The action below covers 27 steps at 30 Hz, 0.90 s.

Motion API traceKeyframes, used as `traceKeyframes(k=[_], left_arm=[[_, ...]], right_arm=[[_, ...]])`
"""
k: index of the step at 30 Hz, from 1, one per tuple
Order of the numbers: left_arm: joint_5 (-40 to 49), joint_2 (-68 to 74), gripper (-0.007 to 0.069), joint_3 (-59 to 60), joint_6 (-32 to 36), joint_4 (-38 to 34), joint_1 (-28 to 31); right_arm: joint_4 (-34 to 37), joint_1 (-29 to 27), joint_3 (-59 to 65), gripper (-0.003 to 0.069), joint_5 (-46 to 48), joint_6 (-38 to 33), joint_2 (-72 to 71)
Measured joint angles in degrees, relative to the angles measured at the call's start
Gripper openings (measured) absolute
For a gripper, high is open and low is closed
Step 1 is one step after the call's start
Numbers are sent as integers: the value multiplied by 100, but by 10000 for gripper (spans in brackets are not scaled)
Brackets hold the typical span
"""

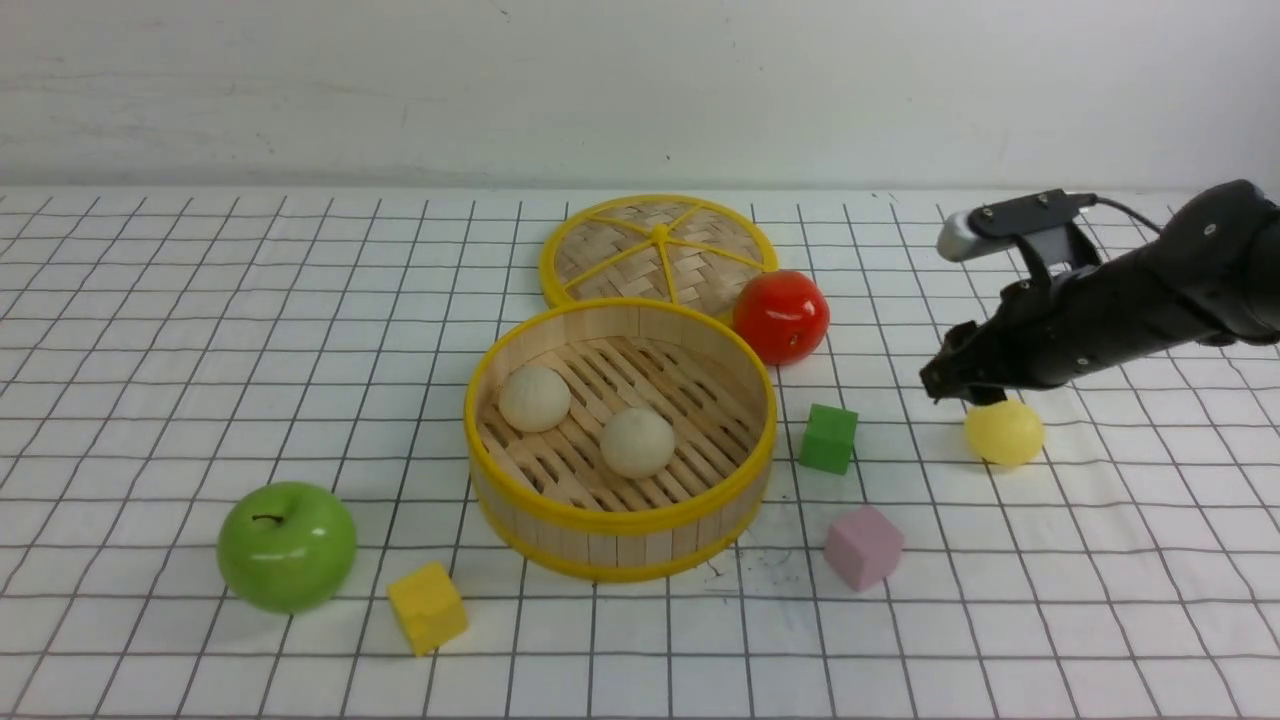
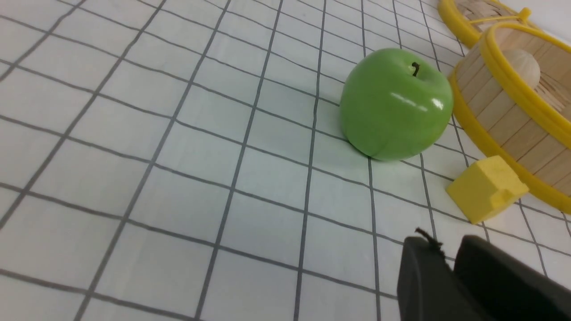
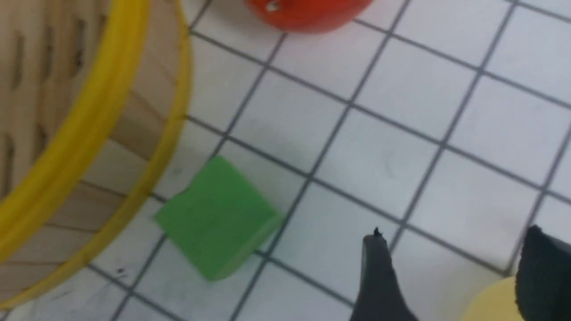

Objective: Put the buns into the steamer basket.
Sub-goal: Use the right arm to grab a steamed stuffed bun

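The steamer basket (image 1: 620,522) stands mid-table, round and wooden with yellow rims. Two beige buns lie on its slatted floor, one at the left (image 1: 534,397) and one nearer the middle (image 1: 638,441). A pale yellow bun (image 1: 1004,432) rests on the table to the right. My right gripper (image 1: 955,385) hovers just above and left of it, open. In the right wrist view this bun (image 3: 490,303) sits low between the spread fingers of the gripper (image 3: 455,236), close to one finger. My left gripper (image 2: 446,243) is out of the front view; its fingers stand close together with nothing between them.
A woven lid (image 1: 657,250) lies behind the basket, with a red fruit (image 1: 781,315) beside it. A green cube (image 1: 828,438) and a pink cube (image 1: 863,546) sit between the basket and the yellow bun. A green apple (image 1: 287,545) and a yellow cube (image 1: 427,607) are at the front left.
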Motion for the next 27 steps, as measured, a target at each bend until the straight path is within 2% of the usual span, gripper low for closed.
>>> traceKeyframes(k=[3,8,20,23,24,26,27], left_arm=[[0,0,102,0,0,0,0],[0,0,102,0,0,0,0],[0,0,106,0,0,0,0],[0,0,106,0,0,0,0],[0,0,106,0,0,0,0],[0,0,106,0,0,0,0],[0,0,106,0,0,0,0]], right_arm=[[-80,-144,0,407,-66,0,0],[-271,-367,0,407,429,0,18],[-289,-481,0,395,648,0,223],[-285,-485,0,356,714,0,276],[-276,-485,0,306,727,0,288],[-270,-485,-6,259,727,0,293],[-270,-485,-15,178,727,0,293]])
